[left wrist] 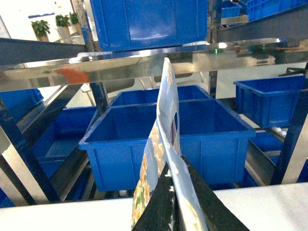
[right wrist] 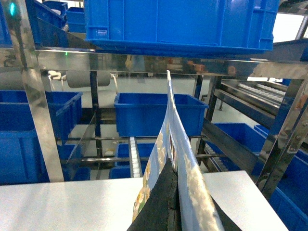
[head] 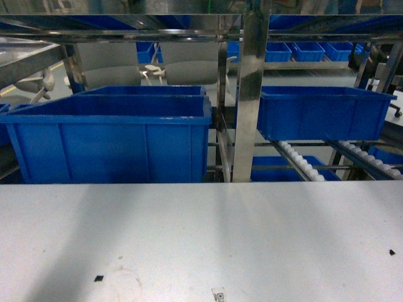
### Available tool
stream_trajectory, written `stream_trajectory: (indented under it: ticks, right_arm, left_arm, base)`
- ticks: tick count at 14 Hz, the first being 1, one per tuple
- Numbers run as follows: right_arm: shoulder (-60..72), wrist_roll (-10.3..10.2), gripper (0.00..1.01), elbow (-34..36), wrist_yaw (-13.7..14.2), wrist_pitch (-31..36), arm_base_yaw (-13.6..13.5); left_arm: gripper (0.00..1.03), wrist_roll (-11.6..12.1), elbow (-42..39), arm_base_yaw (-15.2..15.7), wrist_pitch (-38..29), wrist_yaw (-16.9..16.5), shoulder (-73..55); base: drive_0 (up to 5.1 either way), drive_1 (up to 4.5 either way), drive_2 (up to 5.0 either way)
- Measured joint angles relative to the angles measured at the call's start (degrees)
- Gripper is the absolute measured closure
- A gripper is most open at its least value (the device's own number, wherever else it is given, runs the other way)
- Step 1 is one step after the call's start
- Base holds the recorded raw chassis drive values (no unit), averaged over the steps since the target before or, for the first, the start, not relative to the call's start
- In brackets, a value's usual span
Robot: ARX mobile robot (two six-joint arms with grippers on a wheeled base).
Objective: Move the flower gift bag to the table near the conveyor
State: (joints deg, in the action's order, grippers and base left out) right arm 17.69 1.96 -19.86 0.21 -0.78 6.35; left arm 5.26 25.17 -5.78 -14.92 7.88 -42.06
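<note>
The pale table (head: 201, 239), bearing small black marks, fronts the conveyor (head: 250, 94) with blue bins (head: 113, 141), while both grippers (left wrist: 171, 202) (right wrist: 172, 202) are shut and empty.

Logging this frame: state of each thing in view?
Left gripper: shut, empty.
Right gripper: shut, empty.
Table: no bag seen on it.
Left bin: on conveyor, inside hidden.
Right bin: on conveyor.

Blue plastic bins (head: 113, 135) crowd a bright warehouse.
</note>
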Motion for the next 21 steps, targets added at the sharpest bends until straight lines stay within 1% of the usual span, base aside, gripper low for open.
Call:
stream_trajectory:
  ticks: [3, 4, 5, 6, 7, 8, 9, 10, 12, 13, 15, 16, 17, 19, 21]
  right_arm:
    - [-0.5, 0.0, 0.99, 0.0, 0.0, 0.4, 0.0]
    - [0.4, 0.1, 0.99, 0.0, 0.9, 2.0, -1.3]
    - [2.6, 0.6, 0.99, 0.0, 2.4, 4.9, -3.8]
    - [5.9, 1.1, 0.99, 0.2, 3.4, 8.8, -6.1]
    - [10.2, 1.6, 0.99, 0.7, 3.8, 13.3, -7.2]
    - [16.1, 1.8, 0.99, 1.2, 4.9, 19.0, -8.1]
    - [21.9, 1.8, 0.99, 1.4, 5.7, 24.5, -8.6]
    - [27.5, 1.7, 0.99, 1.7, 6.1, 29.6, -8.5]
    - [38.8, 1.4, 0.99, 3.0, 5.5, 38.1, -8.5]
    - [44.3, 0.7, 0.99, 3.6, 5.3, 42.0, -8.5]
    - [55.0, 0.4, 0.99, 3.6, 4.9, 49.3, -7.7]
    - [59.8, 0.2, 0.99, 3.5, 4.4, 52.1, -6.8]
    - [64.2, 0.0, 0.99, 3.1, 4.0, 53.9, -5.6]
    - [72.1, 0.0, 0.99, 2.2, 0.8, 58.6, -2.4]
    - [77.8, 0.0, 0.99, 1.5, -1.3, 61.8, 1.3]
  left_arm:
    - [1.01, 0.0, -0.2, 0.0, -0.2, 0.0, 0.3]
    - [1.01, 0.0, -0.2, 0.0, -0.2, 0.0, 0.5]
    - [1.01, 0.0, -0.2, 0.0, -0.2, 0.0, 0.5]
    - [1.01, 0.0, -0.2, 0.0, -0.2, 0.0, 0.5]
    - [1.01, 0.0, -0.2, 0.0, -0.2, 0.0, 0.5]
    - [1.01, 0.0, -0.2, 0.0, -0.2, 0.0, 0.5]
    - [1.01, 0.0, -0.2, 0.0, -0.2, 0.0, 0.5]
    - [1.01, 0.0, -0.2, 0.0, -0.2, 0.0, 0.5]
    - [1.01, 0.0, -0.2, 0.0, -0.2, 0.0, 0.5]
    - [1.01, 0.0, -0.2, 0.0, -0.2, 0.0, 0.5]
    - [1.01, 0.0, -0.2, 0.0, -0.2, 0.0, 0.5]
    - [1.01, 0.0, -0.2, 0.0, -0.2, 0.0, 0.5]
    - [1.01, 0.0, -0.2, 0.0, -0.2, 0.0, 0.5]
    - [1.01, 0.0, -0.2, 0.0, -0.2, 0.0, 0.5]
    - [1.01, 0.0, -0.2, 0.0, -0.2, 0.0, 0.5]
  base:
    - [0.0, 0.00, 0.0]
    - [0.0, 0.00, 0.0]
    - [0.0, 0.00, 0.0]
    - [0.0, 0.00, 0.0]
    - [0.0, 0.00, 0.0]
    - [0.0, 0.00, 0.0]
    - [0.0, 0.00, 0.0]
    - [0.0, 0.00, 0.0]
    - [0.0, 0.00, 0.0]
    - [0.0, 0.00, 0.0]
    - [0.0, 0.00, 0.0]
    - [0.0, 0.00, 0.0]
    - [0.0, 0.00, 0.0]
    - [0.0, 0.00, 0.0]
    - [0.0, 0.00, 0.0]
